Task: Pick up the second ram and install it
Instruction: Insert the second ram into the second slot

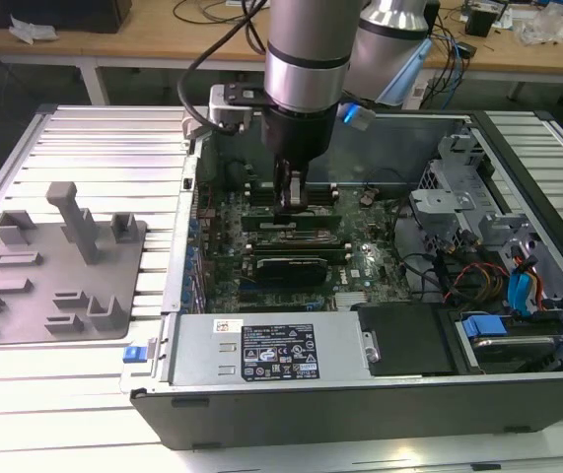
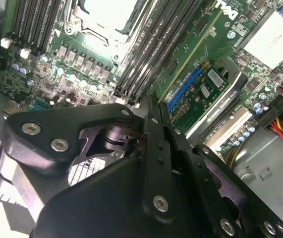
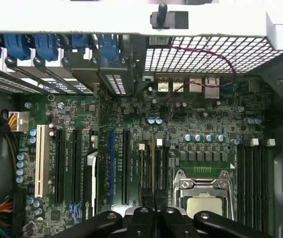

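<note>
From my station I see the silver and black robot arm [image 1: 306,59] reaching straight down into the open black desktop computer case [image 1: 360,419], which lies on its side on the ribbed white metal surface [image 1: 94,148]. The black gripper [image 1: 294,202] is low over the green motherboard [image 1: 360,268], between the case's rear wall and the silver power supply box [image 1: 271,350].

In the second wrist view the gripper [image 2: 153,101] has its two black fingers [image 2: 148,131] drawn together with only a thin seam between them. The second ram is pinched in that seam. The second ram [image 2: 191,52], a long thin green circuit-board stick, hangs on edge from the gripper above the slots, and its top edge runs right up to the fingertips. In the exterior view the second ram [image 1: 320,219] lies directly under the gripper, parallel to another green stick just beside it.

The first wrist view puts the gripper [image 3: 153,212] over the black memory slots with white end clips [image 3: 142,168], just beside the square metal-framed processor socket [image 3: 200,191].

Well apart from the case, toward the exterior view's left, a grey plastic fixture tray [image 1: 54,286] with upright posts rests on the surface
</note>
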`<state>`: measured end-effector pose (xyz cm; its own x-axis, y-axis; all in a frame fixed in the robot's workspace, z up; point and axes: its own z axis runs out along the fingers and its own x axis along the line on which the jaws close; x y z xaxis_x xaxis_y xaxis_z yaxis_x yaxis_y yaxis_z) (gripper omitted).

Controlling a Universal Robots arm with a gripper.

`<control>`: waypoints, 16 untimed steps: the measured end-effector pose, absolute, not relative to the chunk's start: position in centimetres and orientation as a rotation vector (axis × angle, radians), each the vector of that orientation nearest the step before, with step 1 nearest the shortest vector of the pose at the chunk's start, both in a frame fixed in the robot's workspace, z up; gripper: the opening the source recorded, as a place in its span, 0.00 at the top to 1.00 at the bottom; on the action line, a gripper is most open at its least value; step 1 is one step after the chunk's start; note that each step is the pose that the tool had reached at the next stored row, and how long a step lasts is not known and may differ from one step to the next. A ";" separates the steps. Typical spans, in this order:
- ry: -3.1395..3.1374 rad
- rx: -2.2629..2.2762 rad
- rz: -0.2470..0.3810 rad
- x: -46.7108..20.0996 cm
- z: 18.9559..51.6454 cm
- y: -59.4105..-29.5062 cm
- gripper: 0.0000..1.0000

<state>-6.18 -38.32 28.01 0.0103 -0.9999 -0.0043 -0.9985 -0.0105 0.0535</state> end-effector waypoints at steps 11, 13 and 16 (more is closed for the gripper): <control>-2.184 2.207 -0.063 -5.2 26.1 -37.7 0.91; -2.185 2.207 -0.063 -5.1 25.9 -37.7 0.91; -2.185 2.207 -0.063 -5.0 25.3 -37.6 0.91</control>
